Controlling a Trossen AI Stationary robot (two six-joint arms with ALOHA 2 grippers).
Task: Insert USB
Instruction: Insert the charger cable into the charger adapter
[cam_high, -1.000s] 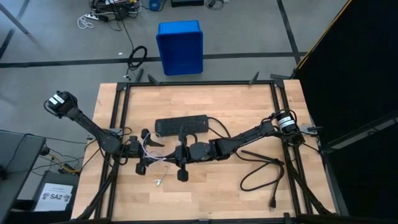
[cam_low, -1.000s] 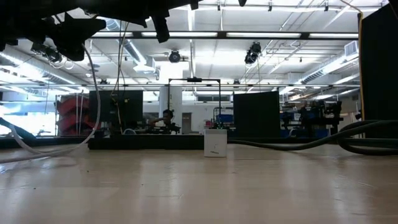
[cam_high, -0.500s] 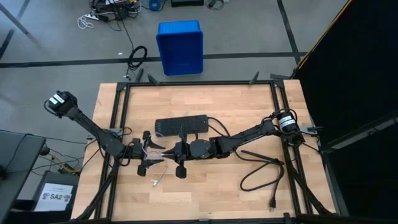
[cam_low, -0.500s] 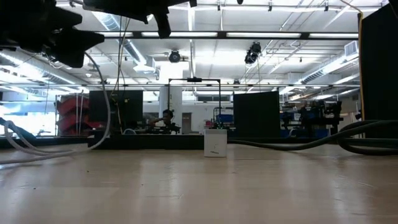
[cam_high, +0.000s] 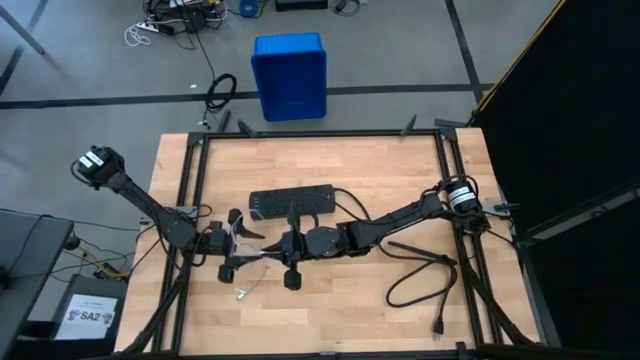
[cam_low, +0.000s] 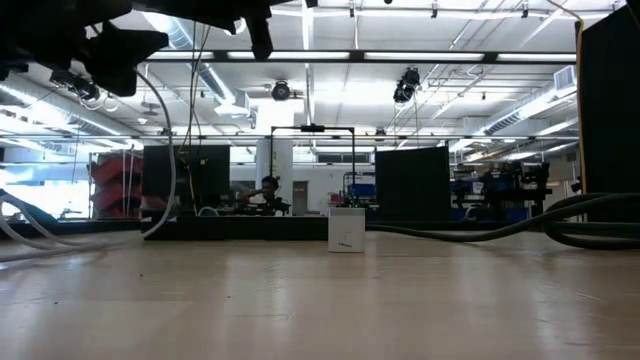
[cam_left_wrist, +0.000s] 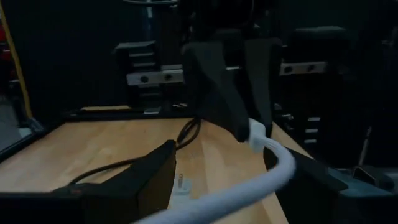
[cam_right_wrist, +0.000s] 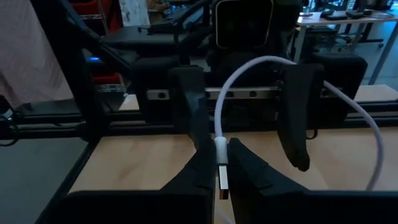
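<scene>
The USB is a thin whitish cable (cam_high: 250, 250). Its plug (cam_right_wrist: 222, 176) sits in my shut right gripper (cam_right_wrist: 222, 167), which hangs level over the table's middle (cam_high: 272, 247). From there the cable arches up (cam_right_wrist: 249, 65) and runs between the open fingers of my left gripper (cam_high: 245, 246), which faces the right one closely. Whether that gripper touches the cable cannot be told. The loop hangs down (cam_low: 165, 170), and the loose end (cam_high: 243, 293) lies on the wood. My right gripper pinches the cable's plug end (cam_right_wrist: 221, 152) between its two fingertips, on the white sleeve just behind the metal tip. The fingers come level from the table's right side. The plug is held clear of the table, and the cable leaves it slack, in an arch.
A black power strip (cam_high: 292, 202) lies just beyond the grippers. A thick black cord (cam_high: 420, 275) loops over the right half of the table. A small white cube adapter (cam_low: 346, 230) stands on the wood. Black frame rails (cam_high: 190, 180) border the table.
Both grippers have kept their place. The cable's hanging loop has swung a little, and its loose end has slid slightly toward the table's left edge.
</scene>
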